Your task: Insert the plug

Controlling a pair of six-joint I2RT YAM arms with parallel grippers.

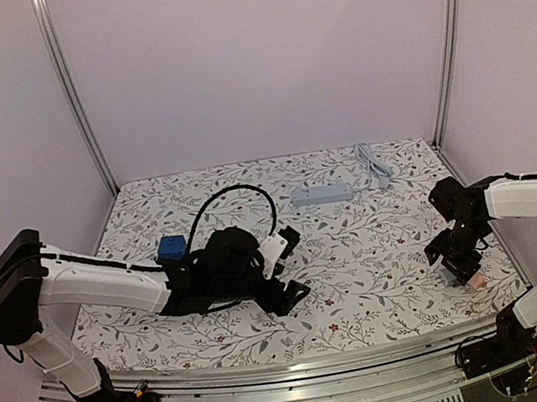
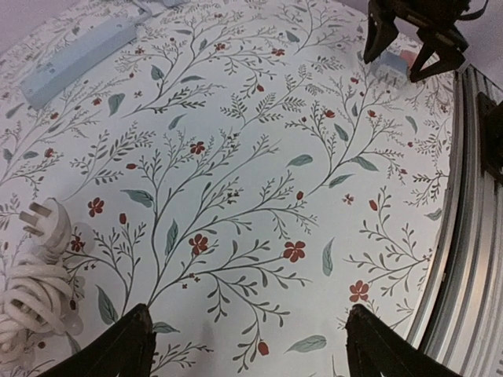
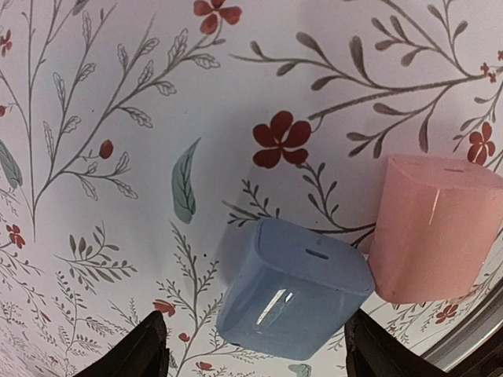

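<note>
A pale blue power strip lies at the back centre, also in the left wrist view. A white plug with its coiled white cord lies on the mat, left of my left gripper. That gripper is open and empty, low over the mat. My right gripper is open at the near right. In its wrist view the right gripper stands with a finger on either side of a blue plug adapter, not touching it. A pink adapter stands against the blue one.
A dark blue cube sits by the left arm, with a black cable loop behind it. A white cable lies at the back right. The metal front rail runs close to the right gripper. Frame posts stand at the back corners.
</note>
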